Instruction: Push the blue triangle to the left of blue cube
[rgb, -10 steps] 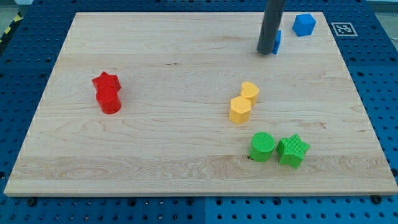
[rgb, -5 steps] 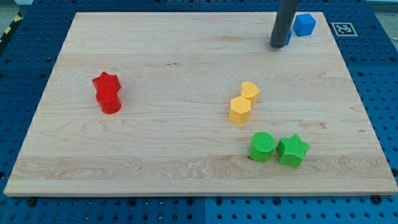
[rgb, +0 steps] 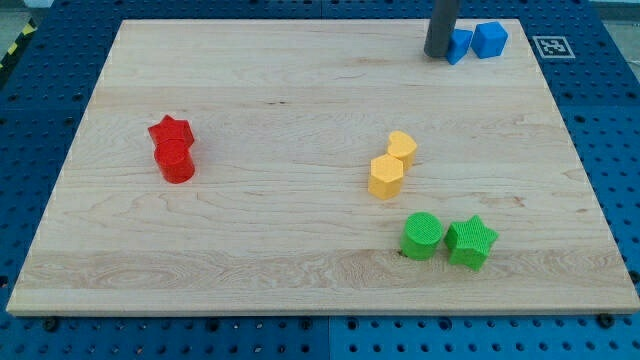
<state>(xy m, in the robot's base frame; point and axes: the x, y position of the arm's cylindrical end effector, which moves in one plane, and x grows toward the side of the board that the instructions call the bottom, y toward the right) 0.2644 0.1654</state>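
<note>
the blue triangle (rgb: 460, 45) sits near the view's top right of the wooden worktop (rgb: 300, 110), just left of the blue cube (rgb: 490, 39), about touching it. my tip (rgb: 435, 54), a plain rod with nothing to open, presses the triangle's left side.

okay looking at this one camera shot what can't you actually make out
- Blue triangle, camera view: my tip and the rod cover its left side, so its full shape and any contact with the tip are hidden.
- Gap between the triangle and the blue cube: too small to tell touching from apart.
- Rod's upper part: cut off by the view's top.
</note>
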